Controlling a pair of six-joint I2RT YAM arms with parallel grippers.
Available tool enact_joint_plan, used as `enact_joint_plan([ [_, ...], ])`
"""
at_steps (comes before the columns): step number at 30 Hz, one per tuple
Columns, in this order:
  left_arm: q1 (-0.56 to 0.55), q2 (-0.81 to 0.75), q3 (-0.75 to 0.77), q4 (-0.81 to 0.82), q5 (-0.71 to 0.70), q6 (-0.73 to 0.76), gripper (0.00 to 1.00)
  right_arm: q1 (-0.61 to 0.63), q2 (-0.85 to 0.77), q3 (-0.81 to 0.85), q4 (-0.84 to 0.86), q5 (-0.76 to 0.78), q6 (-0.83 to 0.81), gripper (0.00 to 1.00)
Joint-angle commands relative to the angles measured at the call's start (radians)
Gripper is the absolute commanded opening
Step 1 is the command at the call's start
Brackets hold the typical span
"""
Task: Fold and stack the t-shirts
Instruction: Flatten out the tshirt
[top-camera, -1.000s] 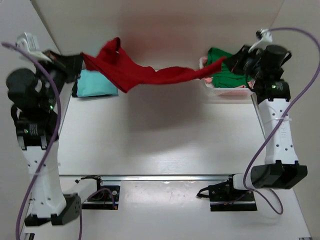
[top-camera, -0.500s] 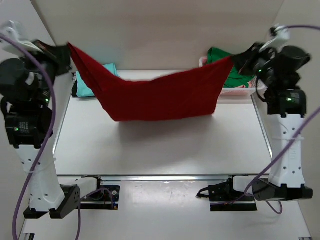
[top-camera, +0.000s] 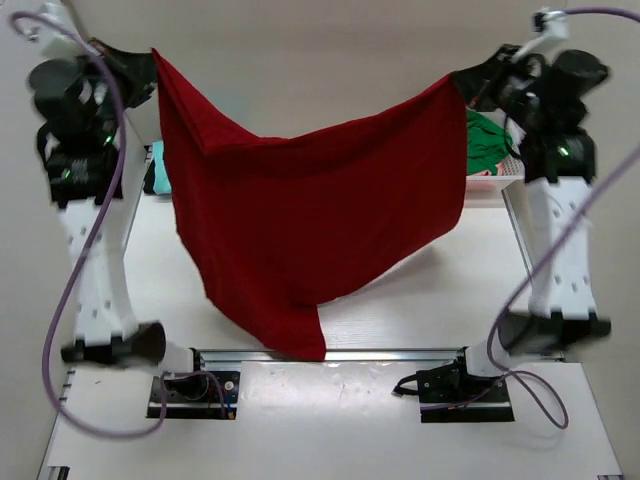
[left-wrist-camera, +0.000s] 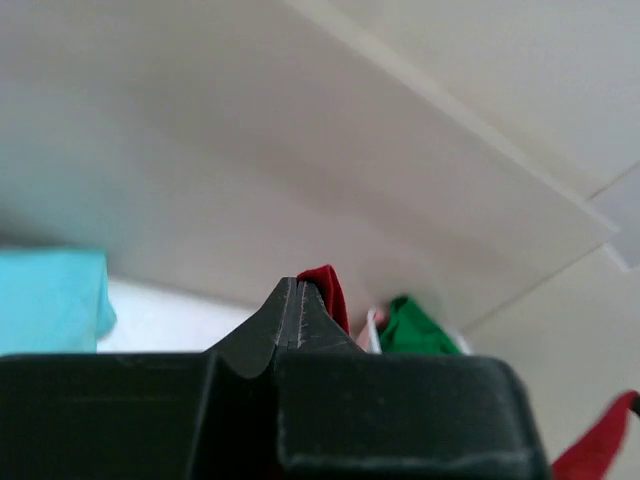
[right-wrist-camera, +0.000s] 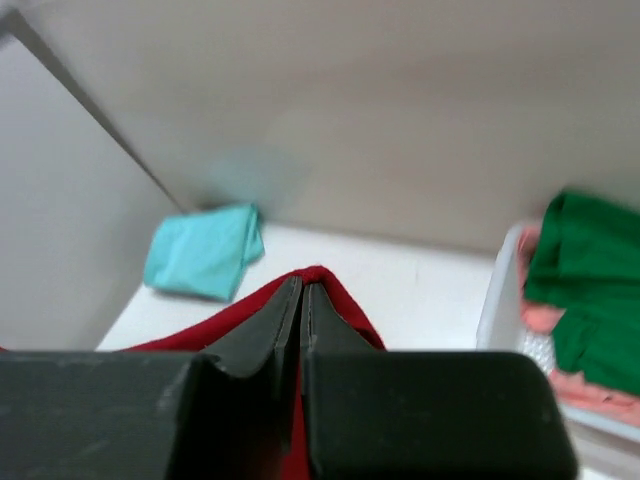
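The white table was seen from above, w/ both arm bases bolted at its near edge. The dark red t-shirt was held up in the air btwn the two arms and spread wide like a sheet. Its top edge was sagged in the middle, and its lowest corner was hung above the metal rail btwn the arm bases in the top view. Whether that corner was touching anything could not be told. The left arm and right arm were raised high, one at each side of the table.

The white lattice basket was set at the far right corner, mostly hidden in the top view behind the right arm and the red cloth. The bright green t-shirt was bunched in it, w/ a pink cloth showing beneath. The light teal t-shirt was laid folded at the table's far left. Only a sliver of it was seen from above, beside the left arm.

The left gripper was clenched on the red shirt's upper left corner. In the left wrist view a red tip was poked out past the closed fingertips. The right gripper was clamped on the upper right corner, w/ red cloth pinched btwn its closed fingers.
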Motion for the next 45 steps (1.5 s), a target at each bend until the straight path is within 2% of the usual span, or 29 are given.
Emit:
enact_joint_plan([
  [1,0.017,0.158,-0.033,0.027,0.157,-0.072,0.0,0.042,0.201,0.045,-0.065,-0.042,0.005,0.0],
  [3,0.015,0.256,-0.011,0.038,0.177,-0.075,0.0,0.071,0.317,0.112,-0.072,-0.055,-0.003,0.0],
  [5,0.032,0.326,0.074,0.035,0.184,-0.072,0.0,0.071,0.414,0.206,-0.081,-0.079,0.005,0.0],
  [6,0.038,0.379,0.113,0.016,0.188,-0.063,0.0,0.067,0.483,0.3,-0.087,-0.082,0.015,0.0],
  [9,0.079,0.499,0.44,-0.039,0.213,-0.104,0.0,0.058,0.575,0.545,-0.107,-0.093,0.048,0.0],
  [11,0.127,0.498,0.492,0.001,0.26,-0.197,0.0,0.045,0.533,0.512,-0.019,-0.102,0.078,0.0],
  [13,0.18,0.411,0.402,0.132,0.317,-0.248,0.0,0.027,0.397,0.325,0.075,-0.102,0.117,0.0],
  [14,0.191,0.344,0.335,0.16,0.319,-0.259,0.0,0.028,0.369,0.291,0.106,-0.102,0.118,0.0],
  [16,0.22,0.268,0.28,0.203,0.311,-0.266,0.0,-0.007,0.333,0.246,0.099,-0.127,0.132,0.0],
  [18,0.236,0.248,0.314,0.197,0.331,-0.285,0.0,-0.021,0.332,0.272,0.035,-0.148,0.115,0.0],
  [20,0.231,0.237,0.345,0.174,0.365,-0.303,0.0,-0.028,0.322,0.266,0.002,-0.161,0.092,0.0],
  [22,0.195,0.193,0.314,0.147,0.375,-0.264,0.0,-0.034,0.269,0.182,-0.004,-0.165,0.078,0.0],
  [24,0.143,0.115,0.134,0.119,0.331,-0.166,0.0,-0.034,0.223,0.099,-0.012,-0.168,0.068,0.0],
  [27,0.118,-0.074,-0.191,0.186,0.317,-0.13,0.0,-0.025,0.166,-0.077,-0.016,-0.162,0.028,0.0],
  [29,0.073,-0.119,-0.289,0.112,0.306,-0.081,0.0,-0.022,0.111,-0.236,-0.007,-0.165,0.008,0.0],
  [32,0.009,-0.261,-0.524,0.064,0.242,-0.041,0.0,-0.031,-0.001,-0.449,-0.018,-0.107,-0.011,0.0],
  [35,0.036,-0.447,-0.747,0.01,0.259,-0.055,0.0,-0.033,-0.113,-0.631,-0.058,-0.061,-0.024,0.0],
  [37,0.037,-0.563,-0.796,-0.105,0.248,0.002,0.0,0.004,-0.173,-0.703,-0.114,0.006,-0.053,0.0],
  [39,-0.041,-0.619,-0.83,-0.296,0.196,0.039,0.0,0.022,-0.245,-0.795,-0.16,0.029,-0.054,0.0],
  [40,-0.06,-0.66,-0.864,-0.324,0.191,0.042,0.0,0.016,-0.263,-0.852,-0.191,0.052,-0.057,0.0],
  [42,-0.15,-0.723,-0.942,-0.44,0.175,0.034,0.0,0.015,-0.352,-0.933,-0.249,0.082,-0.011,0.0],
  [45,-0.224,-0.847,-1.136,-0.549,0.185,-0.033,0.0,-0.057,-0.469,-1.063,-0.375,0.118,0.047,0.0],
])
